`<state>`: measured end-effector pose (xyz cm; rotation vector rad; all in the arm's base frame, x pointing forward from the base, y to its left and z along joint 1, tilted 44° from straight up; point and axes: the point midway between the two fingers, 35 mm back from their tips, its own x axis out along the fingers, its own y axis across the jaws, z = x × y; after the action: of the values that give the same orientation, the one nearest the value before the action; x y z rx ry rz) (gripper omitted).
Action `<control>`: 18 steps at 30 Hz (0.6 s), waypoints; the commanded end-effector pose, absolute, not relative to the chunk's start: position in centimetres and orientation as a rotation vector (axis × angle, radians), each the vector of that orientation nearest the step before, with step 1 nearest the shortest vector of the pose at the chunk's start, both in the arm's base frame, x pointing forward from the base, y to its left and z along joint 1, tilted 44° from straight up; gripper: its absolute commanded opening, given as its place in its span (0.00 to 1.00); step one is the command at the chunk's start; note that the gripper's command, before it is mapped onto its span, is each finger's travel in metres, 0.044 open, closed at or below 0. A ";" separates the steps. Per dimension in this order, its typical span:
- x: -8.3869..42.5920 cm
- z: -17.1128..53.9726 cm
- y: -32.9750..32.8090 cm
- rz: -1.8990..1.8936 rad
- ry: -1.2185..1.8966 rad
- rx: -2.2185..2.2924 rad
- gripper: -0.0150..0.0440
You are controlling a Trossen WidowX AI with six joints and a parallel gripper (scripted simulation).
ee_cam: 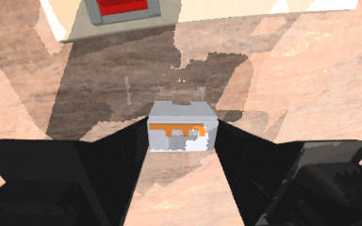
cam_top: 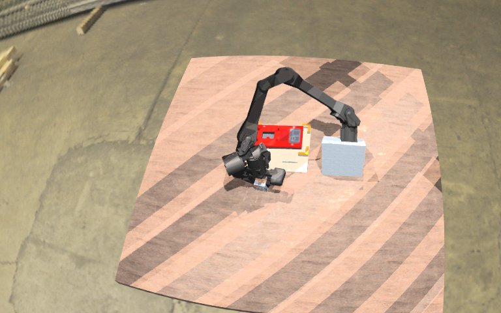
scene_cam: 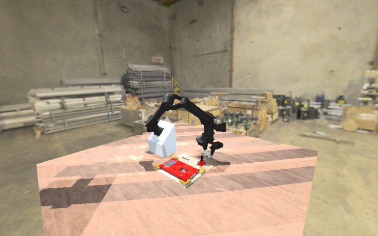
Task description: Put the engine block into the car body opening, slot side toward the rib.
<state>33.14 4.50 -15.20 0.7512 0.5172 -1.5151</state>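
The engine block (cam_top: 260,184) (scene_cam: 207,154) (ee_cam: 183,137) is small and grey with an orange pattern. It appears to rest on the table just off the board's edge. My gripper (cam_top: 262,182) (scene_cam: 208,152) (ee_cam: 181,121) is shut on it, one black finger against each short side. In the wrist view a slot shows in its far edge, facing the board. The red car body (cam_top: 276,145) (scene_cam: 166,167) lies flat on the board, with its opening (cam_top: 267,135) (scene_cam: 183,169) empty. A small projection shows in the opening. The block's underside is hidden.
The cream board (cam_top: 299,165) (ee_cam: 217,8) carries orange corner brackets (cam_top: 306,126) (scene_cam: 185,182) around the car body. A red part with a black knob (scene_cam: 201,162) stands on the board near my gripper; its red base (ee_cam: 123,7) shows in the wrist view. The pale blue-grey arm base (cam_top: 343,158) (scene_cam: 169,139) stands beside the board.
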 end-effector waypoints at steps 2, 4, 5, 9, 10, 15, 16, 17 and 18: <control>33.5 -14.0 5.8 -1.505 0.517 0.766 0.25; 33.6 -13.6 6.2 -1.505 0.518 0.767 0.25; 33.6 -13.3 6.4 -1.505 0.519 0.767 0.25; 33.6 -12.4 7.3 -1.505 0.521 0.768 0.25; 33.6 -12.1 7.5 -1.505 0.522 0.769 0.25; 33.5 -10.9 8.5 -1.505 0.524 0.770 0.25; 33.5 -10.7 8.7 -1.505 0.524 0.770 0.25; 33.5 -10.4 8.9 -1.505 0.524 0.770 0.25; 33.5 -10.2 9.1 -1.505 0.524 0.770 0.25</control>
<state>33.38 8.32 -11.00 0.7599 0.5238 -1.5087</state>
